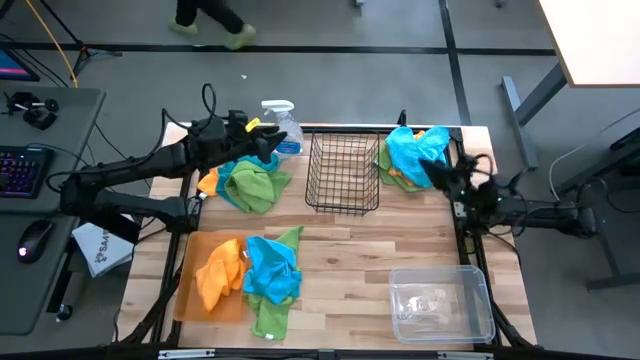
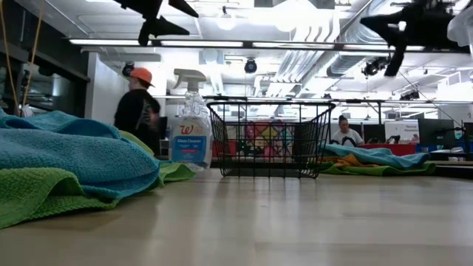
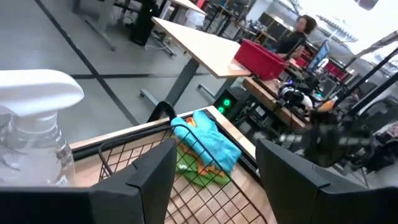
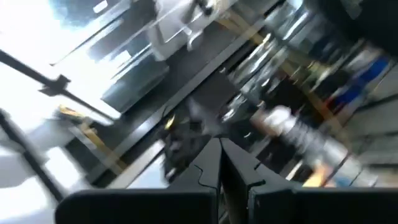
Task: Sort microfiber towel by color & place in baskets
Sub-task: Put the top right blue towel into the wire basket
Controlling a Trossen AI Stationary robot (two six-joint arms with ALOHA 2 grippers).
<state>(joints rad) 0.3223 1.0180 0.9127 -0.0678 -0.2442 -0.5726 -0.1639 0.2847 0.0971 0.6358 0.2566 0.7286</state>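
Wire basket [image 1: 343, 175] empty; clear tub [image 1: 441, 301] empty; orange towel [image 1: 220, 275] on tray [image 1: 189, 290].

We see the black wire basket [image 1: 343, 173] at table centre; towel piles lie at its three [image 1: 412, 155], seven [image 1: 262, 272] and nine o'clock [image 1: 250, 183].

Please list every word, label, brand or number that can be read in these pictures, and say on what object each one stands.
"W" (red script logo): label of the spray bottle.
"Glass Cleaner": same label, faint.
Finer print below it: too small to read.
Signs in the room behind: too blurred to read.
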